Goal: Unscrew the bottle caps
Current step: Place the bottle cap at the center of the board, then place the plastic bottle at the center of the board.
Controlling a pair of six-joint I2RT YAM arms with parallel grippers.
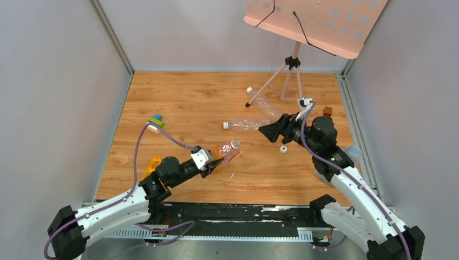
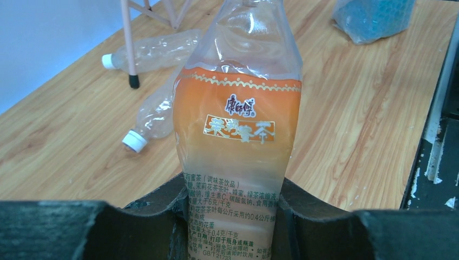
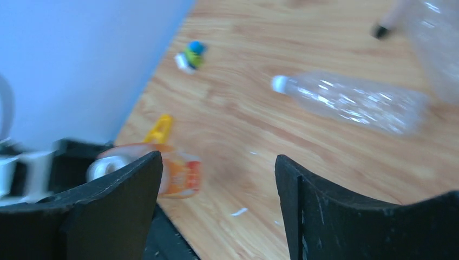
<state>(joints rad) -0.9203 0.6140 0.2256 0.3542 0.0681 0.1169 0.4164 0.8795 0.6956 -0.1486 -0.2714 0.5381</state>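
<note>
My left gripper (image 1: 215, 161) is shut on the lower body of an orange-labelled bottle (image 1: 224, 150), held off the table with its whitish top (image 1: 236, 144) pointing at the right arm. The left wrist view shows the bottle (image 2: 238, 124) squeezed between the jaws of the left gripper (image 2: 233, 216). My right gripper (image 1: 269, 131) is open and empty, apart from the bottle and facing it. In the right wrist view the right gripper (image 3: 219, 179) sees the bottle's top (image 3: 110, 165), blurred. A loose white cap (image 1: 283, 149) lies on the table. Two clear bottles (image 1: 246, 125) (image 1: 263, 103) lie there with white caps (image 1: 225, 125) (image 1: 249, 90).
A pink stand's tripod (image 1: 292, 62) stands at the back. A brown cube (image 1: 327, 111) and a crumpled blue bottle (image 1: 352, 153) are at the right. A blue-green toy (image 1: 156, 120) and a yellow clip (image 1: 153, 162) are at the left. Grey walls close in three sides.
</note>
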